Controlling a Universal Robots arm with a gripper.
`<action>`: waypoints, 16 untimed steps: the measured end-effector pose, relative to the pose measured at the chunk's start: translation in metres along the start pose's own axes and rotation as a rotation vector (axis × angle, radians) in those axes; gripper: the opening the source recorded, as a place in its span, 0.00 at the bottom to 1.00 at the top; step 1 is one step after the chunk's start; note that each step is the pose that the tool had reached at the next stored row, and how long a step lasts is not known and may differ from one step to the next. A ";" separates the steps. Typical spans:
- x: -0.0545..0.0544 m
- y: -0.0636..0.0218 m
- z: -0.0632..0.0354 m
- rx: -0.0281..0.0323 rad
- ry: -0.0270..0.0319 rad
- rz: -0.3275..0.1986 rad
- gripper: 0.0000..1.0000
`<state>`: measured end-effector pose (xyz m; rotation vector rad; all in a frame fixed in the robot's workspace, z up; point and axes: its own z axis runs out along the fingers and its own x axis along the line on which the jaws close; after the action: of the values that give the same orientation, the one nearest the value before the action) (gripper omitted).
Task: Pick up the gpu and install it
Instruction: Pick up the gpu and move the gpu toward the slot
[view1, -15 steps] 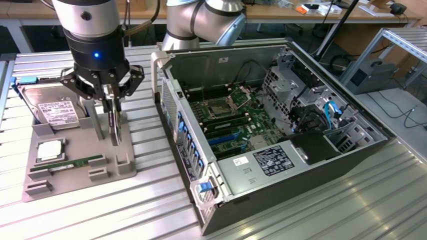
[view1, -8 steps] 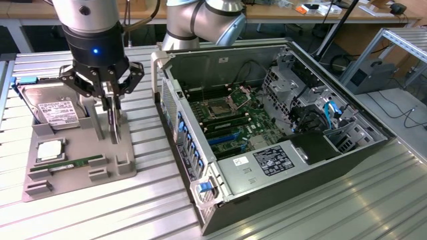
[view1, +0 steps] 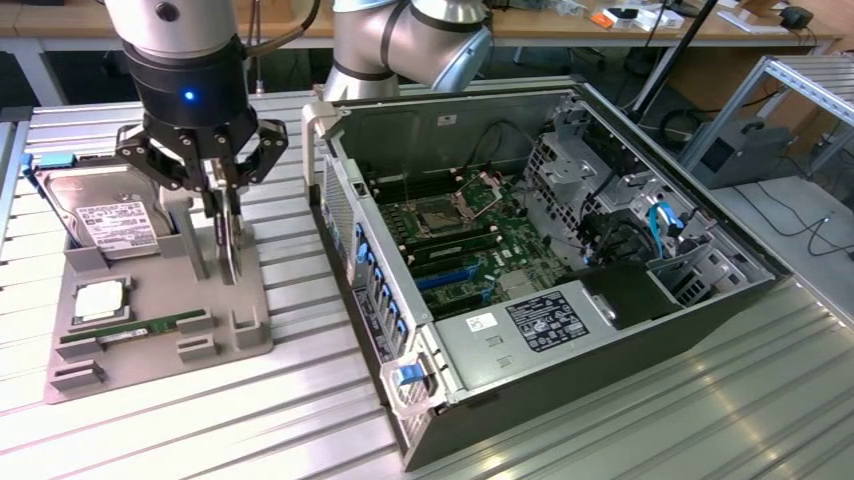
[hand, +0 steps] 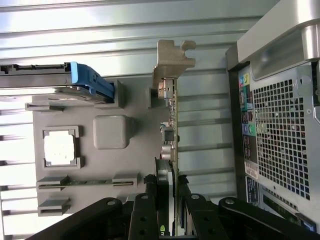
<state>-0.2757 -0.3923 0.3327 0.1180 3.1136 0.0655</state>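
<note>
Closest to the wrist camera are the black fingers (hand: 149, 192) of the gripper (hand: 167, 182). They are drawn in on either side of the gpu (hand: 173, 125) and appear to pinch its two flat faces. The card hangs with its long edge down, thin side towards the lens, with its silver bracket (hand: 172, 60) at the far end.

In the exterior view the same grasp sits in the upper left of the frame. The arm hangs straight down over the grey tray (view1: 167, 285), and the card hangs upright in the grip near the tray's right edge. Its lower edge looks clear of the tray and already lifted. On the same tray the hard drive (view1: 110, 215) lies to the left, with the processor chip (view1: 100, 300) and the RAM stick (view1: 147, 327) in the lower left.

The open computer case (view1: 342, 215) fills the centre and right of the frame, just beside the tray on the ribbed metal table (view1: 667, 420). Its motherboard (view1: 461, 230) is exposed.

The card is probably light and stiff, but fragile. It has small soldered parts on its faces and a connector edge that would not tolerate scraping or twisting. A squeeze across the flat faces near the upper edge, away from the bracket and the connector, seems the sound hold. The faces are smooth, so the card might slip or tilt if the pinch were off centre.
</note>
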 end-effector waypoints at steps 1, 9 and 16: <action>0.000 0.0000 -0.0009 0.0000 0.0000 0.000 0.27; 0.000 0.0004 -0.0091 0.0001 0.0000 0.000 0.27; 0.000 0.0006 -0.0145 0.0000 0.0000 0.000 0.27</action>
<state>-0.2758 -0.3923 0.3472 0.1180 3.1136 0.0655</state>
